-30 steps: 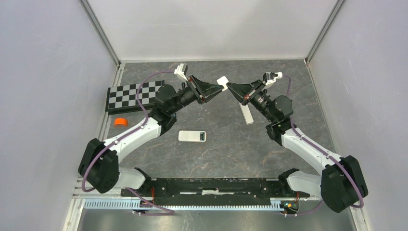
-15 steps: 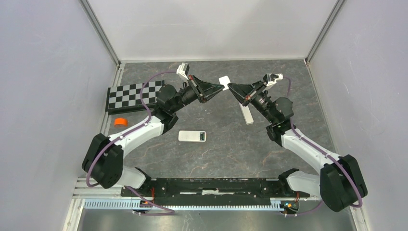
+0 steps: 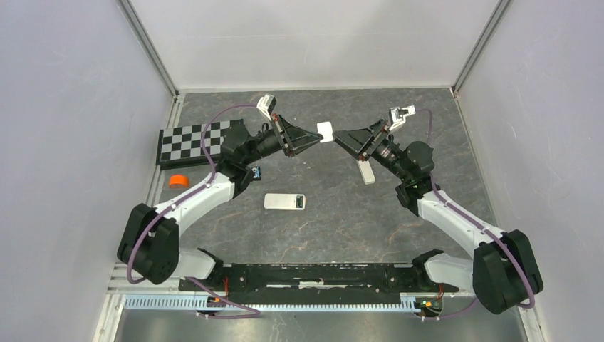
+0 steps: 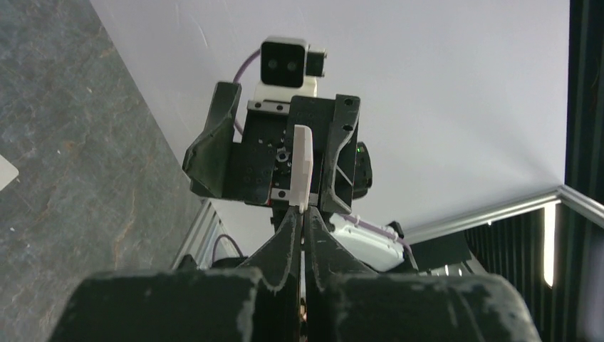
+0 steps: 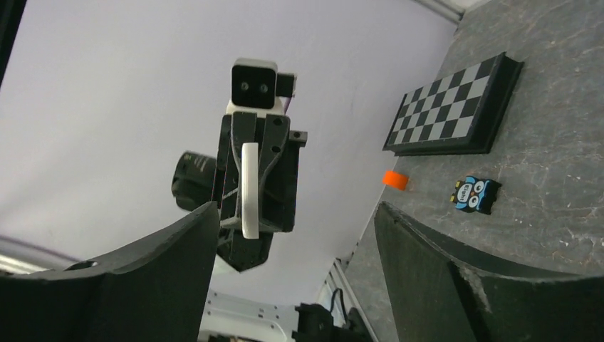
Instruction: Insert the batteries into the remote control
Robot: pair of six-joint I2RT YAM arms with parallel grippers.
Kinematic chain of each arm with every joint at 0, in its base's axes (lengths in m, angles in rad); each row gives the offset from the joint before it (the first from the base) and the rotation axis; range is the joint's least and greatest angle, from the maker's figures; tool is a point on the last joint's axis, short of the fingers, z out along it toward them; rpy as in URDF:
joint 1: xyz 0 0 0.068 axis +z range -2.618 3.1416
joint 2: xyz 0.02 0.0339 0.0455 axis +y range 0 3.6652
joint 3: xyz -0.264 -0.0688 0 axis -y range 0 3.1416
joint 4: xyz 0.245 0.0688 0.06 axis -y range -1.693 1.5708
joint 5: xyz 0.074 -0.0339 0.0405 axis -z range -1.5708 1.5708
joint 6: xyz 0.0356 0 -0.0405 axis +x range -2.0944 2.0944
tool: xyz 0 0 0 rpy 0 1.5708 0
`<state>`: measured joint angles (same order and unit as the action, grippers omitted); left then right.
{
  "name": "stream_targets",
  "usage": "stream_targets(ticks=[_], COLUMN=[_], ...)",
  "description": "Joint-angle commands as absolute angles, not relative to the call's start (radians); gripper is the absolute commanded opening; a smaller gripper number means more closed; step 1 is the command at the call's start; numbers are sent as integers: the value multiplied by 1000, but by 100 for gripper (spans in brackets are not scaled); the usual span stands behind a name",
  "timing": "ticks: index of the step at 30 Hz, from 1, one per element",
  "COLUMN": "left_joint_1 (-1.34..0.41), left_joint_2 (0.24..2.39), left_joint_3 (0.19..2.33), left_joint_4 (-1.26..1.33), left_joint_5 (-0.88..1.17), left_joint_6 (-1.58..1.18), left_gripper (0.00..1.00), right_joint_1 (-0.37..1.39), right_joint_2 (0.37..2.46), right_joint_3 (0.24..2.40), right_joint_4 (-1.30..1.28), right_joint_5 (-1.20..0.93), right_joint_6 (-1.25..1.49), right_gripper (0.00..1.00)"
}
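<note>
Your L gripper point(image 4: 302, 215): pinched tight on thin white piece point(image 4: 302, 167) | your R gripper point(image 5: 295, 210): jaws wide, nothing held | remote point(image 3: 285, 201): on table point(image 3: 342, 228)

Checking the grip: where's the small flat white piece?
Top view, far centre: white piece pinched in the shut left claw, off the table, facing the open right claw.
</note>
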<state>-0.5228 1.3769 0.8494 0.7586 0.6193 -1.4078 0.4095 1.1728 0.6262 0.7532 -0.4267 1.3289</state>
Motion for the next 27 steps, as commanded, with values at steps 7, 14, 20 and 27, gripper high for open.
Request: stream_targets(ticks=[7, 14, 20, 27], left_joint_1=[-494, -487, -485, -479], left_joint_2=[1281, 1269, 1274, 1281], left_joint_3=[898, 913, 912, 907], left_joint_4=[591, 533, 532, 515], left_joint_5=[869, 903, 905, 891], left_joint_6=[-1250, -1210, -1210, -1215], left_gripper=[2, 2, 2, 13], right_joint_1=[405, 406, 408, 411], right_joint_2=[1221, 1224, 1249, 1263], right_joint_3=[704, 703, 678, 632], right_joint_4=[879, 899, 1028, 1138], right_joint_5=[-728, -760, -777, -772], right_joint_6=[1139, 1140, 1251, 1352], right_gripper=[67, 47, 23, 0])
